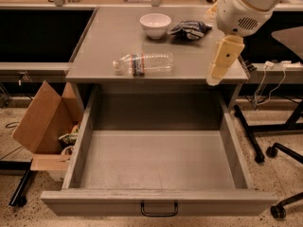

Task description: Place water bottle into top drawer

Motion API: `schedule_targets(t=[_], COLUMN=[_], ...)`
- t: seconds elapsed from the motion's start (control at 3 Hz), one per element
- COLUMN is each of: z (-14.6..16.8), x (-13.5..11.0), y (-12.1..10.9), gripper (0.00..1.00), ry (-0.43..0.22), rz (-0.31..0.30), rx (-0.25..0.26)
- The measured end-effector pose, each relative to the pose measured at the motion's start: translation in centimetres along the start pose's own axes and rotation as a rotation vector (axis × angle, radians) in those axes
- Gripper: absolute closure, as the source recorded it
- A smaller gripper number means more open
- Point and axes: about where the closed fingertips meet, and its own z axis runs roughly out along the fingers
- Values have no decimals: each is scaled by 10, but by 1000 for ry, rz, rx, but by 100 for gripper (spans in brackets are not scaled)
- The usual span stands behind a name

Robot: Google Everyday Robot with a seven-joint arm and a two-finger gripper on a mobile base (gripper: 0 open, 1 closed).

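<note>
Camera view: grey desk [102, 41], top drawer [94, 201] below it pulled fully open, black handle [159, 210] on the front panel. Cardboard box [40, 122] sits on the floor left of the drawer. Robot arm [244, 6] comes in top right; gripper [215, 77] hangs over the desk's right front corner, holding nothing, fully open. Water bottle [144, 63] lies on its side near the desk's front edge, well apart from the gripper. White bowl [155, 24] and a dark crumpled bag [190, 29] sit behind it.

Warm overhead light; claw [215, 74] brightly lit above tabletop [109, 46] right edge; black shadows flanking.
</note>
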Motion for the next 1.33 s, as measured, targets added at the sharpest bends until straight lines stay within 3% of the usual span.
schedule_targets(t=[0.33,0.67,1.0,1.33], z=[0,40,106,143], x=[0,-18,-44,-56], y=[0,-16,-39,-51], gripper=[0,0,0,0], ry=[0,-8,-49,-88], rz=[0,-44,-95,-101], rx=[0,-5,-24,-32])
